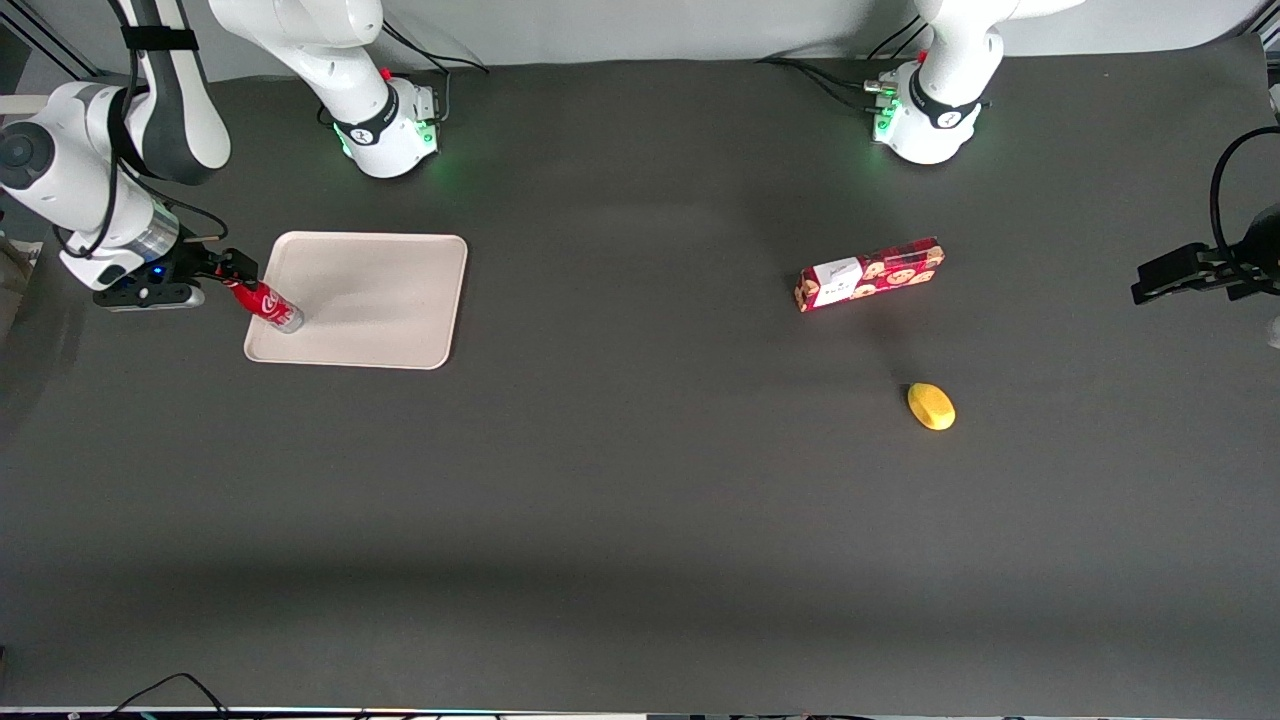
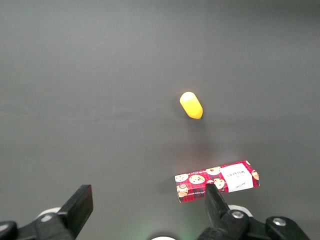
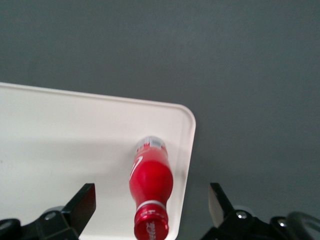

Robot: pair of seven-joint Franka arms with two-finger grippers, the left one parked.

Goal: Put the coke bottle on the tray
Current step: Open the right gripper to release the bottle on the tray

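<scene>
The fingers [image 3: 82,207] stand wide apart, holding nothing, with the gripper [image 3: 150,210] straight above the coke bottle's [image 3: 150,192] cap. The bottle stands on the tray [image 3: 60,145], in a corner near the rim, its long axis pointing up between them

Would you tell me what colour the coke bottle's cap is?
Red, like the coke bottle; clearest in the right wrist view, beneath the open gripper.

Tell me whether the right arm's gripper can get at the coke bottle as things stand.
Probably yes: the gripper is open with its fingers on either side of the coke bottle, which stands on the tray near a corner, with nothing in between.
</scene>
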